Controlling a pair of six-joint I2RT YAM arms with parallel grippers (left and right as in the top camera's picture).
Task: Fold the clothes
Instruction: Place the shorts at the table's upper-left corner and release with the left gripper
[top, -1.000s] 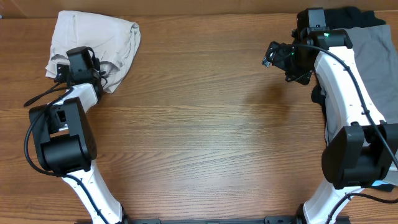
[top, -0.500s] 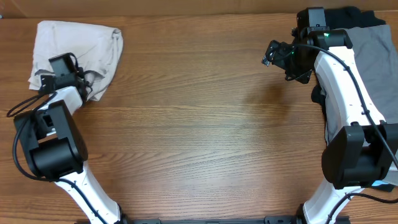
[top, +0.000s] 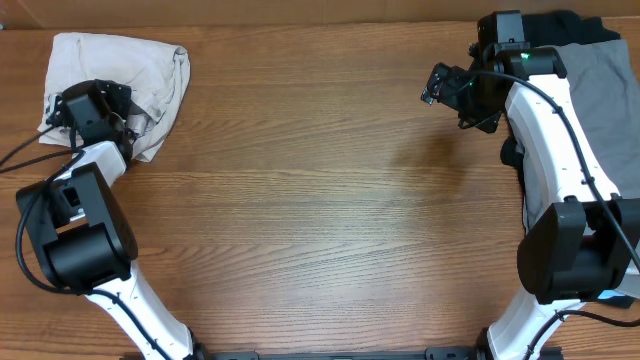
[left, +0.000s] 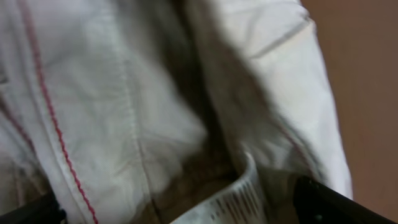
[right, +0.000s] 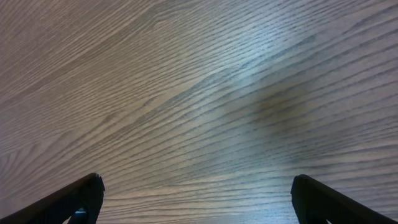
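The clothes, a pair of cream shorts (top: 125, 65), lie bunched in a folded heap at the table's far left corner. My left gripper (top: 88, 112) sits on the heap's near edge. In the left wrist view its jaws stand wide apart, and the shorts' cloth (left: 124, 93) with red stitching and a white printed label (left: 239, 199) fills the space between them. The left gripper (left: 186, 211) is open and pinches nothing. My right gripper (top: 447, 88) hovers open over bare wood at the far right, with nothing between its fingers (right: 81, 199).
A grey garment (top: 605, 110) lies along the right edge under the right arm, with a black garment (top: 570, 25) behind it at the far right corner. The wooden table (top: 320, 220) spans the space between the two arms.
The left arm dragged the shorts leftward into the far left corner, and its gripper has opened and let go of the cloth. The right arm has not moved.
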